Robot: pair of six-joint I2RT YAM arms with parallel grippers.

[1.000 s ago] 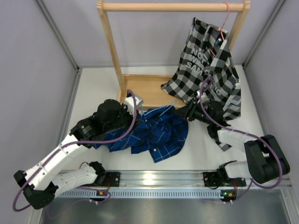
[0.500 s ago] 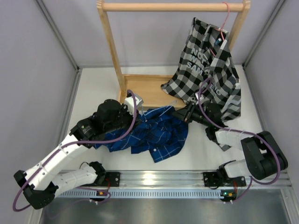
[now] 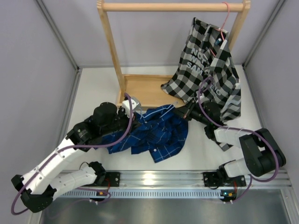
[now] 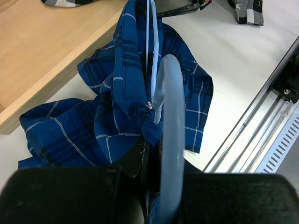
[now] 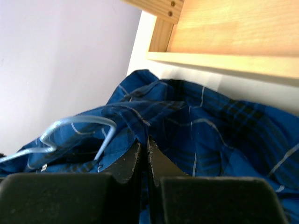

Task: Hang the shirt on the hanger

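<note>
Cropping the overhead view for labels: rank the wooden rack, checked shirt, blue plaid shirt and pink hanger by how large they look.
1. wooden rack
2. checked shirt
3. blue plaid shirt, crumpled in a heap
4. pink hanger, only its hook showing

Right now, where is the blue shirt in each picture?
Top view: shirt lies in the middle, on the table between the two arms.
Left wrist view: shirt fills the centre, bunched around the hanger.
Right wrist view: shirt spreads across the lower half.
Shared landmark: the wooden base sits right beside the shirt in all three.
</note>
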